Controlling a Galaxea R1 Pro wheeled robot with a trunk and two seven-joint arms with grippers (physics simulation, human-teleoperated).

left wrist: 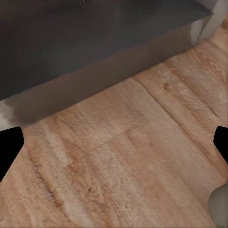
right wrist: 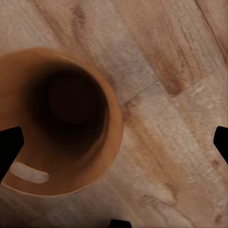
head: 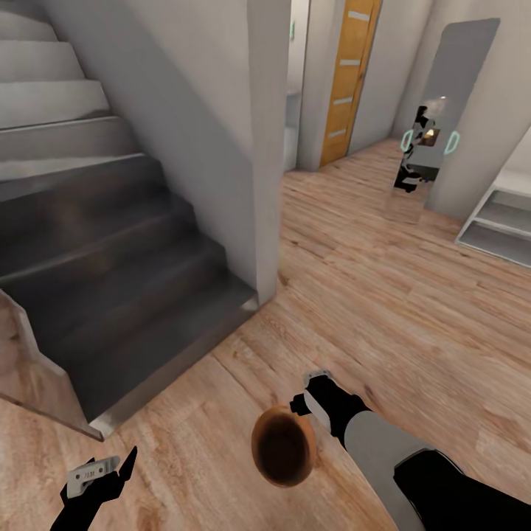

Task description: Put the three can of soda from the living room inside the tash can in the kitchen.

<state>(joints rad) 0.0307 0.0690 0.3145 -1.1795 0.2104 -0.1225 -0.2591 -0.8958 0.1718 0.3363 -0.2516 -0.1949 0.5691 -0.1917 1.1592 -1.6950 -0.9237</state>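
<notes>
The trash can (head: 284,442), a round glossy copper-brown bin with a dark inside, stands on the wood plank floor near the foot of the stairs. My right gripper (head: 306,394) hovers just beyond its far rim, open. In the right wrist view I look straight down into the trash can (right wrist: 61,118), which sits off to one side of the open right gripper (right wrist: 114,145); one fingertip (right wrist: 9,152) overlaps its rim. My left gripper (head: 110,466) hangs open over bare floor by the lowest step, and the left gripper (left wrist: 114,147) holds nothing. The soda cans are out of view.
A dark grey staircase (head: 110,280) rises on the left, ending at a white wall corner (head: 262,221). The hallway floor (head: 383,295) runs ahead to an orange door (head: 346,81), a tall mirror (head: 442,110) reflecting the robot, and a white shelf (head: 501,221).
</notes>
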